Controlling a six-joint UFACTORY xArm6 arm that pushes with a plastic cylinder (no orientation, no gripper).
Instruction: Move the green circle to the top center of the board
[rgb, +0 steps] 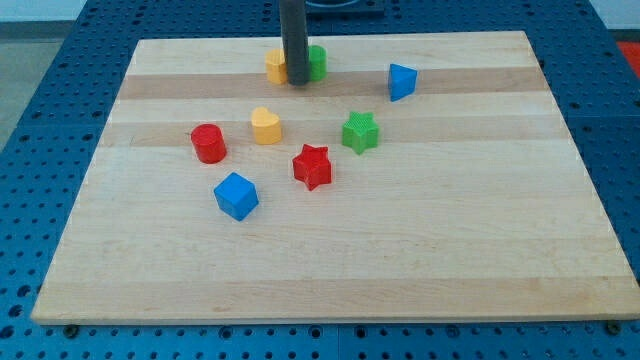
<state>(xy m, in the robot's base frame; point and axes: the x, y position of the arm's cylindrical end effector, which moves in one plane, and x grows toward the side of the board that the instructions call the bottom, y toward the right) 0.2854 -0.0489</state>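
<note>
The green circle (317, 62) sits near the view's top centre of the wooden board (420, 250), partly hidden behind my rod. My tip (297, 84) rests on the board just left of and below the green circle, touching or nearly touching it. A yellow block (275, 66) lies right against the rod's left side, its shape partly hidden.
A blue triangular block (401, 81) lies right of the green circle. Lower down are a yellow heart (265, 126), a green star (360, 132), a red cylinder (209, 143), a red star (312, 166) and a blue cube (236, 195).
</note>
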